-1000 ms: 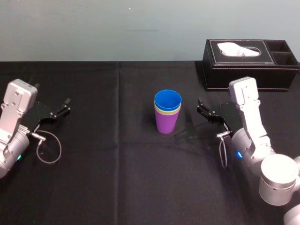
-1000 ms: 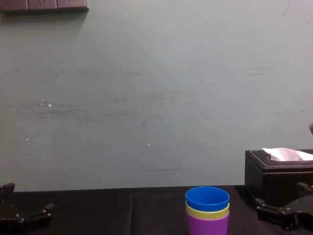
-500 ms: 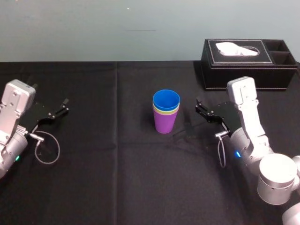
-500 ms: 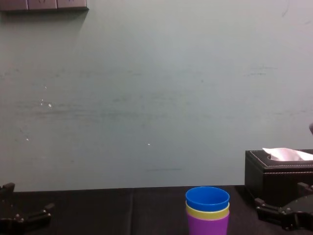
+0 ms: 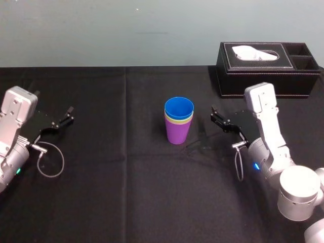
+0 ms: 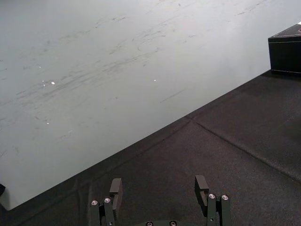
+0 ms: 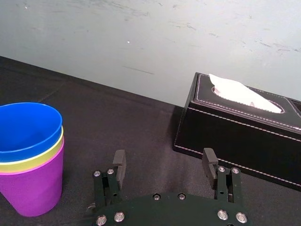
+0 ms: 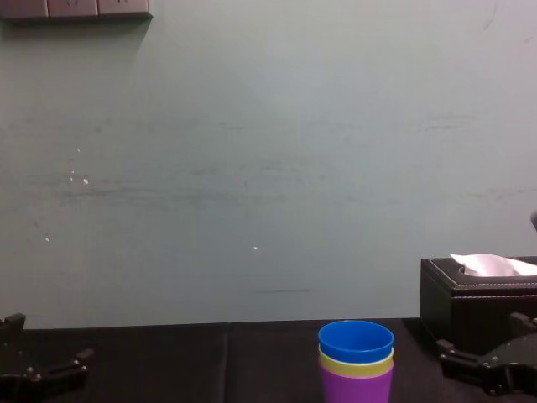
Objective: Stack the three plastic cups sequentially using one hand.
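Note:
The three plastic cups stand nested upright in one stack at the middle of the black table: the purple cup [image 5: 178,132] at the bottom, the yellow-green cup [image 5: 178,120] showing as a thin band, the blue cup [image 5: 178,107] on top. In the right wrist view the purple cup [image 7: 33,188], yellow-green cup [image 7: 35,159] and blue cup [image 7: 26,127] sit off to one side of the fingers. My right gripper [image 5: 214,117] hovers open a short way to the right of the stack, touching nothing. My left gripper [image 5: 69,115] rests open at the far left.
A black tissue box [image 5: 268,63] with a white tissue stands at the back right, just behind the right arm. A grey cable loop [image 5: 50,162] lies by the left arm. Black cloth [image 5: 126,192] covers the table in front of the stack.

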